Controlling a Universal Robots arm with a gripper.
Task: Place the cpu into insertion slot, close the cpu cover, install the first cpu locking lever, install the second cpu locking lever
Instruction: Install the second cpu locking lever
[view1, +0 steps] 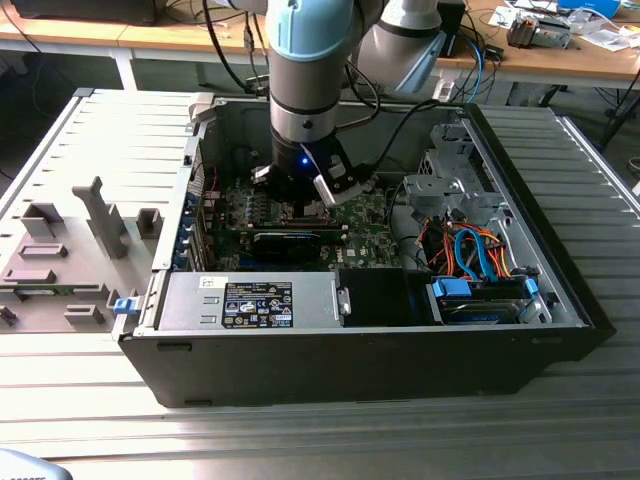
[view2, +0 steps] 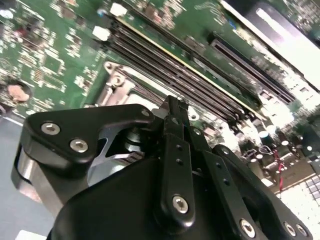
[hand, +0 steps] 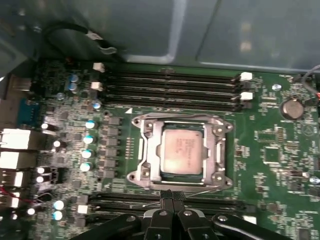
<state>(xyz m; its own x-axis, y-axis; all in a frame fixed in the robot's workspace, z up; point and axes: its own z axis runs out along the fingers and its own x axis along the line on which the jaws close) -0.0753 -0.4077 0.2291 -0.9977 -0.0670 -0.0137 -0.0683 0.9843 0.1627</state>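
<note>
In the first wrist view the cpu (hand: 182, 150), a dull silver square, lies in the insertion slot (hand: 183, 176) on the green board. The cpu cover (hand: 150, 150), a silver frame, lies flat around it. A thin wire lever (hand: 202, 188) runs along the socket edge nearest my fingers. My gripper (hand: 172, 196) is shut, its tips together just at that edge; I cannot tell whether they touch the lever. In the second wrist view the gripper (view2: 172, 106) hangs close above the board beside a corner of the socket (view2: 117, 82). In the exterior view the gripper (view1: 305, 205) is low inside the open computer case.
Long black memory slots (hand: 170, 85) run beside the socket, and a coin battery (hand: 291, 107) sits further off. The case (view1: 560, 290) walls surround the board. A power supply (view1: 250, 300) and orange and blue cables (view1: 470, 250) lie nearby. A grey fixture (view1: 70, 250) stands at the exterior view's left.
</note>
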